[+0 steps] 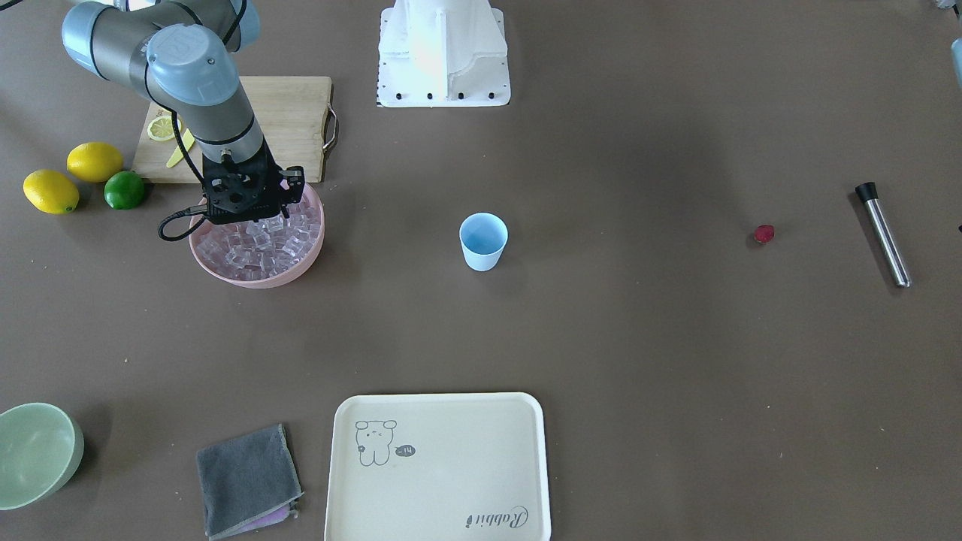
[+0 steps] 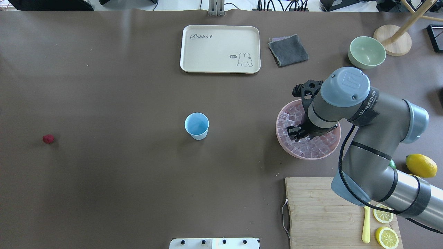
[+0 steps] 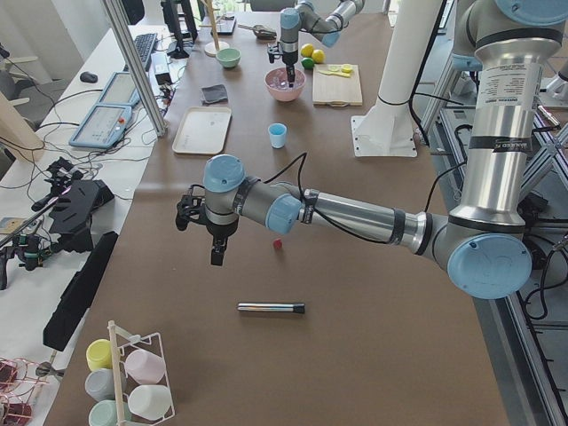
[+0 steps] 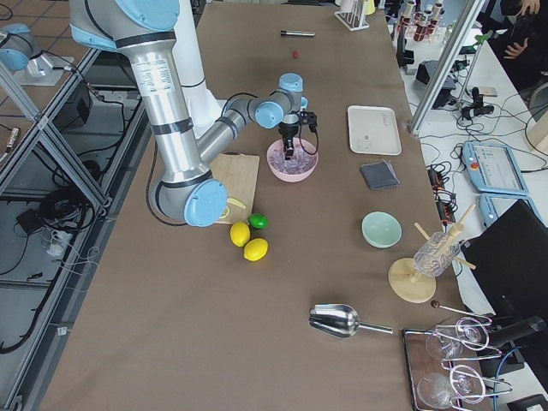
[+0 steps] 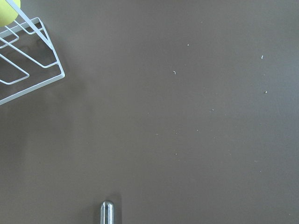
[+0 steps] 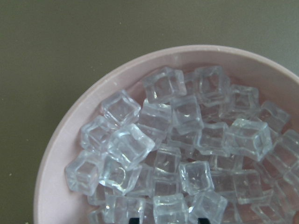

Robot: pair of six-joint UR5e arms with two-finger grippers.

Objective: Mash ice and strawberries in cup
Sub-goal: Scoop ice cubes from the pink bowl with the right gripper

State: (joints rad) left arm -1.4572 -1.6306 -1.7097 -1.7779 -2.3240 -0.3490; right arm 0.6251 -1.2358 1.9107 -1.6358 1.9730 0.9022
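The pale blue cup (image 1: 482, 240) stands upright and empty at the table's middle, also in the overhead view (image 2: 197, 126). The ice (image 6: 173, 149) fills a pink bowl (image 1: 255, 279). My right gripper (image 1: 263, 222) hangs down into that bowl among the cubes. Its two fingertips (image 6: 135, 220) show apart at the wrist view's lower edge, with a cube between them. The dark red strawberry (image 1: 763, 234) lies alone on the table far from the cup. My left gripper (image 3: 216, 253) hovers above the table near the muddler. I cannot tell whether it is open.
A steel muddler (image 1: 883, 234) lies beyond the strawberry. A cream tray (image 1: 440, 466), grey cloth (image 1: 248, 481) and green bowl (image 1: 37, 454) sit on the far side. A cutting board (image 1: 293, 113), two lemons (image 1: 94, 161) and a lime (image 1: 124, 189) flank the pink bowl.
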